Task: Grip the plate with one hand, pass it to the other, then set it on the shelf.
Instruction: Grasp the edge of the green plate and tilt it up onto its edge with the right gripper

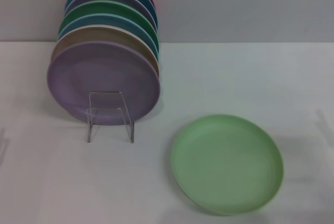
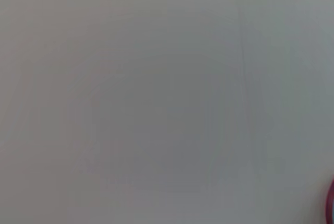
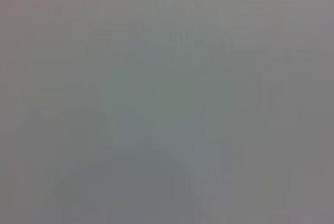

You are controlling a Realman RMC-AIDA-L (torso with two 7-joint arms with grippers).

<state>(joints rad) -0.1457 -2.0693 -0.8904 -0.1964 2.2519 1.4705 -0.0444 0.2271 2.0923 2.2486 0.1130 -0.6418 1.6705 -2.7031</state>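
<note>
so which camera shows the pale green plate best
The head view: the pale green plate lies flat and whole on the white table, in front and to the right of the wire rack. Neither wrist view shows it; both show only blank pale surface, but for a red rim at the edge of the left one.

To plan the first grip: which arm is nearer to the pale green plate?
Probably right: the plate lies right of centre. Neither pincer shows in the head view. The left wrist view catches a red rim, suggesting that arm is over by the rack.
</note>
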